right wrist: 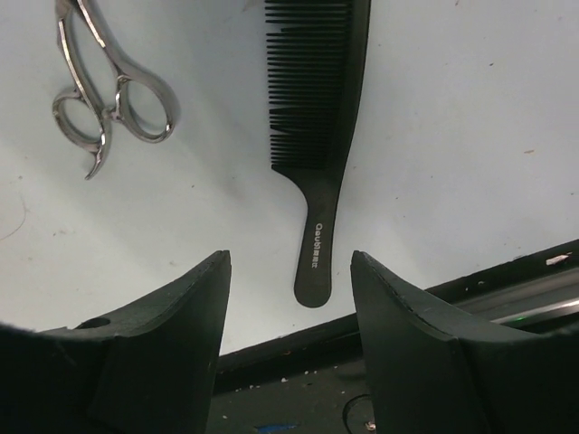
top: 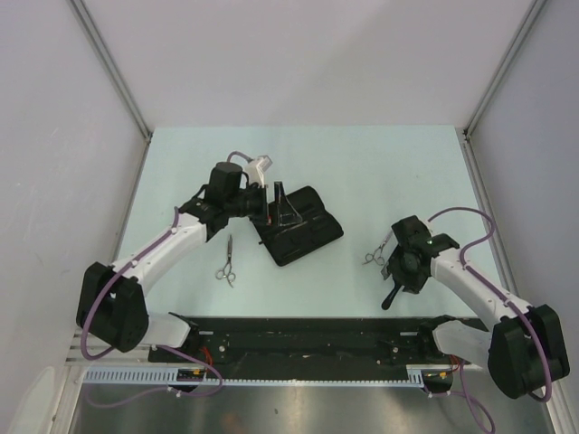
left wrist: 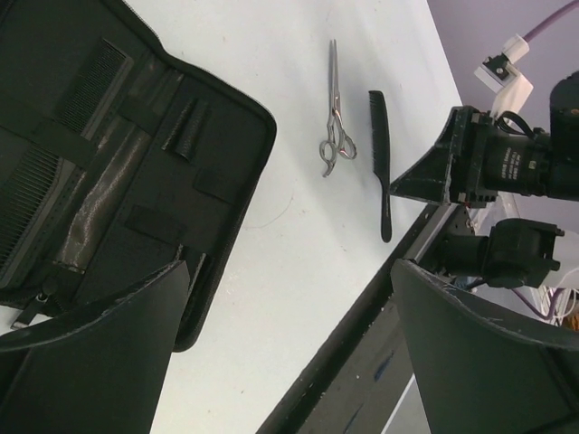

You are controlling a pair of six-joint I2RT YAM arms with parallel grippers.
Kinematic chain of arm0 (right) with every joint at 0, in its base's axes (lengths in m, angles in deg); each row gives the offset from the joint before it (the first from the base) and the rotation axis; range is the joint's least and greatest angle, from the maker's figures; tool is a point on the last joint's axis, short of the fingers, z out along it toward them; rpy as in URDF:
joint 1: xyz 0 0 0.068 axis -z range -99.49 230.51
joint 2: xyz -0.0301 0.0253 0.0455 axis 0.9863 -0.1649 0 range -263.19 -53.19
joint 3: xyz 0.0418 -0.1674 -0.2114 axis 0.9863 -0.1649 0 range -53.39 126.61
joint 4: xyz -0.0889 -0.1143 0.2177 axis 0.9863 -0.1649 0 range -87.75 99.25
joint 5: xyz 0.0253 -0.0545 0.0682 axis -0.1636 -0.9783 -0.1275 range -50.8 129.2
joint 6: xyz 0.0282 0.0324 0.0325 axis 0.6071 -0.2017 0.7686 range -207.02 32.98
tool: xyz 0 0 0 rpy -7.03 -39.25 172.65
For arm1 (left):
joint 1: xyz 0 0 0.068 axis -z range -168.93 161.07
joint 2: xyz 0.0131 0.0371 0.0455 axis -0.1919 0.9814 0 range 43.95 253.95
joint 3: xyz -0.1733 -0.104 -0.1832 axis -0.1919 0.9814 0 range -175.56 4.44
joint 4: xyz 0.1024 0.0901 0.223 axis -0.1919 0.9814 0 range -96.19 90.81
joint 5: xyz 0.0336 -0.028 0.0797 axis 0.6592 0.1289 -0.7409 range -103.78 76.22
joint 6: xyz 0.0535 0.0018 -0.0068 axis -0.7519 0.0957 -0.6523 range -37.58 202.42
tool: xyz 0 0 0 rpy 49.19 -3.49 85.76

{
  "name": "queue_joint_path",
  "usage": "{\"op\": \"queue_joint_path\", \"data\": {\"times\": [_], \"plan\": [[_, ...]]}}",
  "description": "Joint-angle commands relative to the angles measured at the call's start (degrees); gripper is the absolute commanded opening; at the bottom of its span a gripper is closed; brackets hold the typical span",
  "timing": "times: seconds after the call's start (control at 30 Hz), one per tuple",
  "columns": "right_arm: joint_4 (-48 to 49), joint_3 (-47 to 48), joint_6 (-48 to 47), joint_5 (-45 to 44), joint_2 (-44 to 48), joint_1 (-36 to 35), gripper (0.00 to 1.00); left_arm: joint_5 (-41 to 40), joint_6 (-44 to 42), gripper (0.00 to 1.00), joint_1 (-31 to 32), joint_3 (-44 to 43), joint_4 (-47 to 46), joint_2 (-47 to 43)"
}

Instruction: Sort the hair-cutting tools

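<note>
- Two tools are standing open and holding nothing. The right tool (right wrist: 289, 262) is straddling the handle of the comb (right wrist: 312, 136), with a gap showing on each side. The left tool (left wrist: 289, 269) is hanging over the open case (left wrist: 217, 136).
- The comb is lying flat on the counter (right wrist: 470, 136) by the front rail (right wrist: 507, 280). Its long axis is running straight away from the right tool, handle end nearest and teeth farthest. The fingers are facing each other across that axis, so a squeeze would likely catch the handle.
- The right arm is sitting much nearer the comb; the left arm is reaching well apart from it, at the case.
- One pair of scissors (right wrist: 113, 90) is lying just beside the comb without touching it. The other pair (top: 226, 262) is lying near the left arm, beside the case.
- The right wrist view alone is showing the gaps at the handle. The top view is hiding most of the comb under the arm. The left wrist view is showing a long comb (left wrist: 90, 83) sitting in a case pocket.
- No view is telling whether the fingertips are down at counter level.
</note>
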Motion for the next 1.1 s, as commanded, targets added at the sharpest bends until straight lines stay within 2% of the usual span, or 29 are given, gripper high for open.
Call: {"op": "queue_joint_path", "data": {"times": [0.0, 0.57, 0.97, 1.03, 1.07], "plan": [[1.0, -0.1, 1.5, -3.9, -2.5, -0.2, 0.61, 3.0, -2.2, 1.0, 0.7, -1.1, -1.2, -0.1], [10.0, -5.2, 2.2, -3.0, -3.7, -0.1, 0.61, 3.2, -4.4, 1.0, 2.0, -5.9, -1.6, 7.4], [8.5, -5.5, 1.8, -2.4, -4.6, 2.3, 0.52, 1.9, -3.9, 1.0, 2.1, -6.2, -1.5, 7.8], [8.2, -5.4, 1.7, -2.2, -4.6, 2.5, 0.49, 1.9, -3.9, 1.0, 2.1, -5.9, -1.6, 7.5], [8.1, -5.5, 1.5, -1.9, -4.8, 2.6, 0.44, 1.8, -3.9, 1.0, 2.1, -5.8, -1.5, 7.5]]}}
